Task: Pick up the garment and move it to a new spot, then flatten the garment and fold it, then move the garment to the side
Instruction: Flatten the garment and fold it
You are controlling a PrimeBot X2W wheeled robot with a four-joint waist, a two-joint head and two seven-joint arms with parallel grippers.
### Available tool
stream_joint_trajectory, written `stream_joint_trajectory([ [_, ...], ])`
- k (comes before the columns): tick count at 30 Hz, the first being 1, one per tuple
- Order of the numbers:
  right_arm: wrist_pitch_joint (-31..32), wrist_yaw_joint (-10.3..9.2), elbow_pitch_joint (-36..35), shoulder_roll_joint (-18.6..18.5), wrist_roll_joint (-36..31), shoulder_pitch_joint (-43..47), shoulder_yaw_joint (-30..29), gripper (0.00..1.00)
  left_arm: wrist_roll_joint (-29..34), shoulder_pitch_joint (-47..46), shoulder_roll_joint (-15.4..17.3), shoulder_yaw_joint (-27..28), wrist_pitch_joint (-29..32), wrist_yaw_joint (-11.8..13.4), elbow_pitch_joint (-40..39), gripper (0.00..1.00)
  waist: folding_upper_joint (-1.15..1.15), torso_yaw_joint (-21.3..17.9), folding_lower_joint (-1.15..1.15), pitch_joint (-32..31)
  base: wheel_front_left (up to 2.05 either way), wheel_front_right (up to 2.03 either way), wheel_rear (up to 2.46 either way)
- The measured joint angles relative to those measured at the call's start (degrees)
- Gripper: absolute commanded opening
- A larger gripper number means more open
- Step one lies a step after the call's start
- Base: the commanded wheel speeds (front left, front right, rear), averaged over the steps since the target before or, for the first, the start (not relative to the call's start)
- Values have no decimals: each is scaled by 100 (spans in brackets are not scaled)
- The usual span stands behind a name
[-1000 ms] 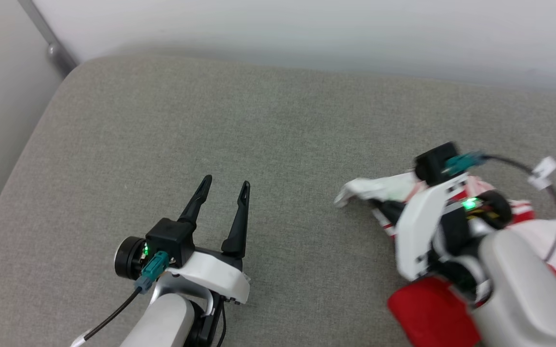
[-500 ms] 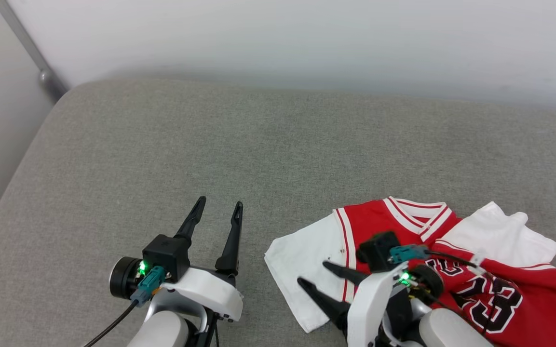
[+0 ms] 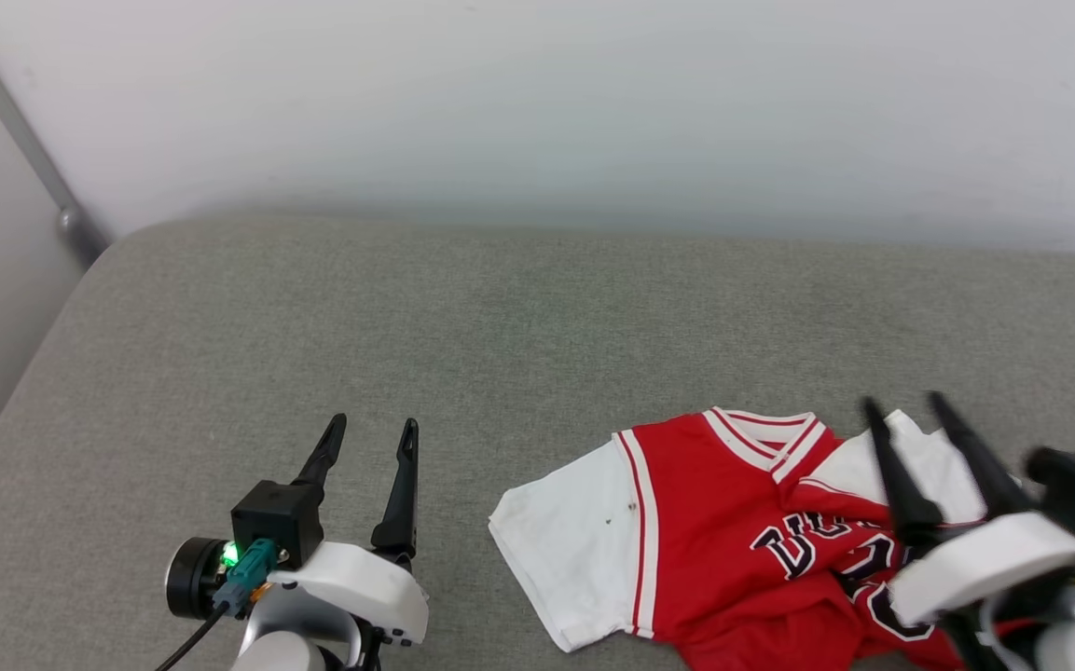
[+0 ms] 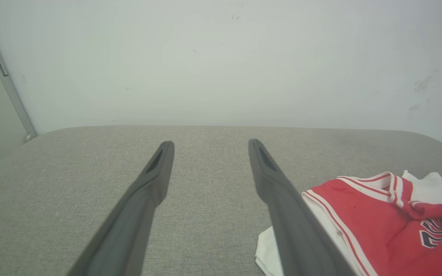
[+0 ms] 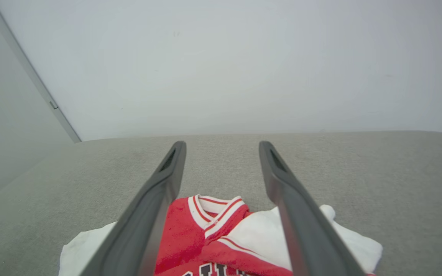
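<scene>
We judge the jersey point(image 3: 714, 522) lies rumpled on the cushion point(image 3: 406, 308), left gripper point(image 3: 374, 422) and right gripper point(image 3: 902, 401) wide and empty; flattening, folding and shifting remain.

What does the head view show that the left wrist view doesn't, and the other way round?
Head view: the right gripper, open, over the crumpled side of the garment, and the green light on the left gripper. Left wrist view: scuff marks on the wall. Both: the open left gripper, the garment lying on the grey cushion, the white wall.
</scene>
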Motion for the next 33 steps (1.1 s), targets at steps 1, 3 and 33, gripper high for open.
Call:
stream_joint_trajectory([
  [1,-2,0,-56,19,-92,96,-258,100,-7,13,13,7,12,21,-29,100,0,-22,0,-22,0,0,0],
  [3,42,-1,-179,60,-216,281,-700,100,-15,76,43,24,41,68,-88,100,0,-70,0,-55,0,0,0],
  [33,764,0,-1639,342,-715,984,-808,100,-225,-1328,670,-804,2716,-1032,447,100,0,-728,0,260,0,0,0],
])
